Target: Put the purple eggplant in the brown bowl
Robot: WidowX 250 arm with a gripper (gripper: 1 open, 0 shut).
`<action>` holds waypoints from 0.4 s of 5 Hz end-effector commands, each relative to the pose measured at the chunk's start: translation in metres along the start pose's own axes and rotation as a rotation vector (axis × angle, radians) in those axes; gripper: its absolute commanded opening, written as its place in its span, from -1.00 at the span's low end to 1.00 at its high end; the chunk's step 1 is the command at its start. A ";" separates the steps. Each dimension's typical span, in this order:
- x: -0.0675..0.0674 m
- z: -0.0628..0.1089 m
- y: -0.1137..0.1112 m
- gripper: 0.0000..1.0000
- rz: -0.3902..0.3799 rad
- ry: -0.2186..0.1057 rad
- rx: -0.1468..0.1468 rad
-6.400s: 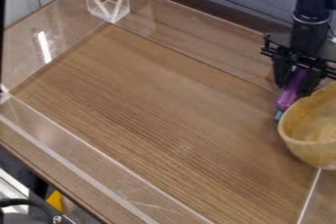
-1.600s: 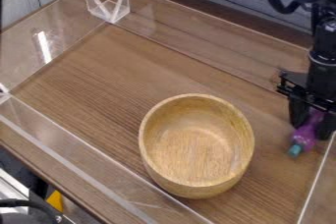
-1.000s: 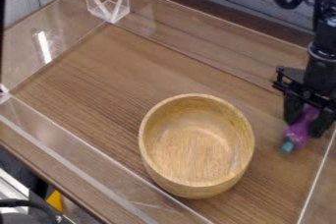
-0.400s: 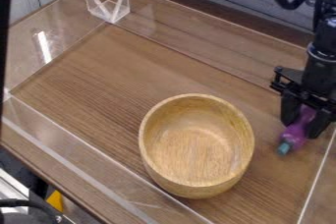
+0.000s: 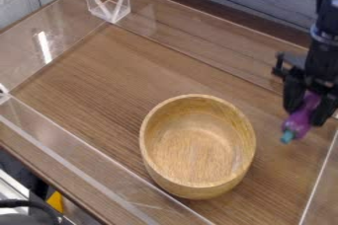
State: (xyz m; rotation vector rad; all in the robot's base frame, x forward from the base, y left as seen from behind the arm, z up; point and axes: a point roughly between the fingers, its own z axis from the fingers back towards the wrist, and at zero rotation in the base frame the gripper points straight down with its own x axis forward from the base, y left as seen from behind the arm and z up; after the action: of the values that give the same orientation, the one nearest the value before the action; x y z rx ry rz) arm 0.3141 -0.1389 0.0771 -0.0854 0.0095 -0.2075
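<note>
Right of brown bowl: pincer clamped on purple eggplant, lifted off table.

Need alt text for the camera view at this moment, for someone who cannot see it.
A black gripper at the right edge holds a purple eggplant by its upper end, green stem pointing down, above a wooden table. A large, empty brown bowl sits on the table to its left. Clear walls border the table.
</note>
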 end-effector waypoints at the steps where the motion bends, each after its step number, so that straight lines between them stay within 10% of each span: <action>1: -0.011 0.043 0.009 -1.00 0.016 -0.095 -0.011; 2: -0.035 0.052 0.022 -1.00 0.028 -0.089 -0.010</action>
State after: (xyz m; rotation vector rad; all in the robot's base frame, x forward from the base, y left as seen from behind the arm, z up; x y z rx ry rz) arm 0.2825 -0.1057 0.1115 -0.0915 -0.0258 -0.1698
